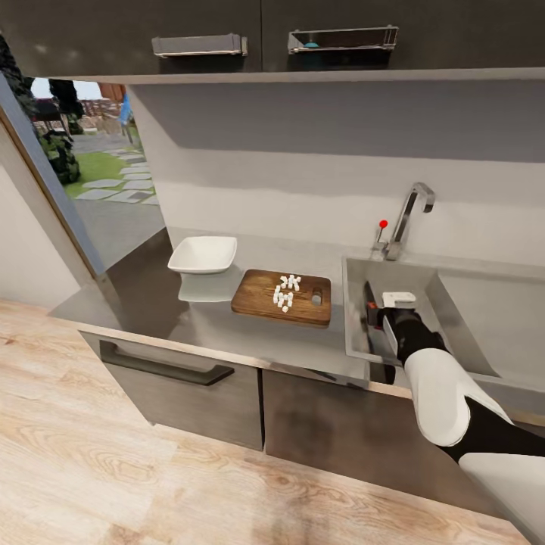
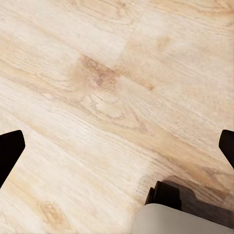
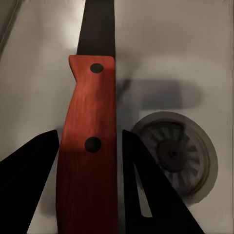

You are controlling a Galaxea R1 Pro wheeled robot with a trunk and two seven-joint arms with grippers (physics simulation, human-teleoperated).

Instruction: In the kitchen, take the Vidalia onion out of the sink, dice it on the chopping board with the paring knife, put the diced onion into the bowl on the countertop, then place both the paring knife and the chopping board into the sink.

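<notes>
Paring knife (image 3: 90,146) blade tip and handle butt cut off by frame edges.

Brushed steel sink (image 1: 356,318), glossy chrome tap (image 1: 409,216), dark wooden chopping board (image 1: 261,299) with visible grain, smooth glossy grey countertop (image 1: 151,303), pale matt wood-grain floor (image 2: 117,97), red wooden-looking paring knife (image 3: 87,146) handle.

Pale wood floor (image 1: 91,454); dark wall cabinets (image 1: 227,30); garden doorway (image 1: 98,166)

Right arm (image 1: 443,393): lower right, reaching up-frame.
Right gripper (image 3: 87,146): fingers straddling a handle, probably gripping.
Left gripper (image 2: 117,146): fingertips spread wide.
</notes>
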